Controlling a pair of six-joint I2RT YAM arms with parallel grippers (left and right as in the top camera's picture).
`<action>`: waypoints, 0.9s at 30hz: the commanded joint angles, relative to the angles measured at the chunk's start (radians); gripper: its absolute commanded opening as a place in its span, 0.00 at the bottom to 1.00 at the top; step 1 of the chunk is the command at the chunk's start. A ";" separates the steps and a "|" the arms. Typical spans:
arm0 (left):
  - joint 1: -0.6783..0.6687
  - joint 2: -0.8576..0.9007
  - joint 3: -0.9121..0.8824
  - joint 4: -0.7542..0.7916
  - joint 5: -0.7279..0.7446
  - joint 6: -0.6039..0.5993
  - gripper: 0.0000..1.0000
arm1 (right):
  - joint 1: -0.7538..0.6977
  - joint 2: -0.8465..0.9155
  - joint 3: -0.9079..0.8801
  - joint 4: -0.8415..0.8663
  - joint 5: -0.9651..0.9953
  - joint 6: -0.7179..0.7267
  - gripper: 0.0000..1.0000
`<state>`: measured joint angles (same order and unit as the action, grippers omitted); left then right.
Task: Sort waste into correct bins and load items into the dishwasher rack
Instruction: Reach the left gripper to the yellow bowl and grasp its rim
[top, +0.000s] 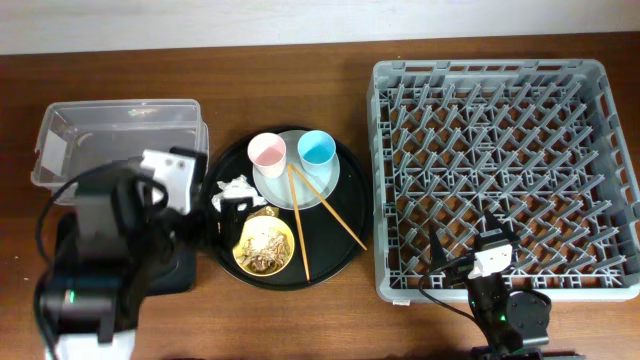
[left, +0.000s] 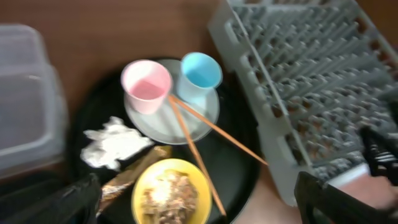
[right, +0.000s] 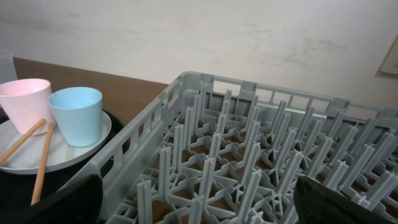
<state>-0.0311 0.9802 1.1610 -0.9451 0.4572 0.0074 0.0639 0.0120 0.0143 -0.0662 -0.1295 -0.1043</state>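
A pink cup (top: 267, 152) and a light-blue cup (top: 316, 150) stand on a pale grey plate (top: 300, 182). Two wooden chopsticks (top: 300, 225) lean from the plate. A yellow bowl (top: 265, 248) holds beige-brown food scraps (left: 171, 194). A white tissue (top: 232, 190) and a brown-gold wrapper (left: 134, 175) lie left of the bowl. My left gripper (left: 196, 208) is open and empty above the bowl. My right gripper (right: 199, 205) is open and empty over the front edge of the grey dishwasher rack (top: 500, 165), which holds nothing.
All the items sit on a large round black tray (top: 345, 195). The clear plastic tub (top: 115, 140) stands at the far left. The shallow black tray (top: 175, 270) lies in front of it, mostly hidden under my left arm.
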 joint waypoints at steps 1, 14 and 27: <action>-0.003 0.083 0.026 -0.036 0.047 -0.004 0.37 | -0.008 -0.006 -0.009 0.000 0.002 0.008 0.98; -0.182 0.238 -0.026 -0.192 -0.320 -0.231 0.36 | -0.008 -0.006 -0.009 0.000 0.002 0.008 0.98; -0.554 0.415 -0.225 0.142 -0.414 -0.363 0.41 | -0.008 -0.006 -0.009 0.000 0.002 0.008 0.98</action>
<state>-0.5247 1.3380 0.9577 -0.8494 0.1276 -0.3283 0.0639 0.0120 0.0143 -0.0662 -0.1295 -0.1043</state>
